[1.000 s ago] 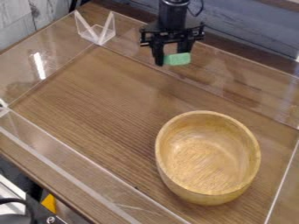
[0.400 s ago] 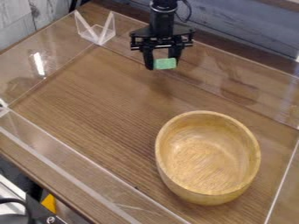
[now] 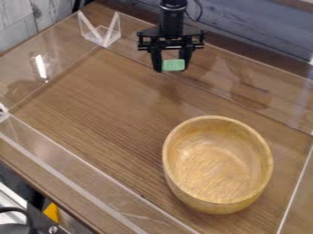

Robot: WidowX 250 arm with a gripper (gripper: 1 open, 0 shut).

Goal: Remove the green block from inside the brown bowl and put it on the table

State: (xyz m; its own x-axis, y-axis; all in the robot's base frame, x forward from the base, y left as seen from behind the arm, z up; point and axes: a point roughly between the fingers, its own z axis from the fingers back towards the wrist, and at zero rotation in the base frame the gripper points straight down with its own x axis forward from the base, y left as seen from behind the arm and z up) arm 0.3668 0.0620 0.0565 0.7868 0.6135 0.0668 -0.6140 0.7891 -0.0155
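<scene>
My gripper (image 3: 170, 64) hangs pointing down over the far middle of the table (image 3: 110, 110), shut on the green block (image 3: 175, 64), which shows as a small green patch between the black fingers. The block sits low, close to the tabletop; whether it touches the wood I cannot tell. The brown bowl (image 3: 218, 164) stands at the near right, round and light wood, with nothing inside it. Gripper and block are well away from the bowl, up and to its left in the picture.
Low clear acrylic walls (image 3: 73, 196) edge the tabletop. A clear angled acrylic piece (image 3: 101, 29) stands at the far left corner. A grey plank wall runs behind the table.
The gripper with the green block has shifted slightly left and rolled about its vertical axis since the earliest frame. The bowl has not moved.
</scene>
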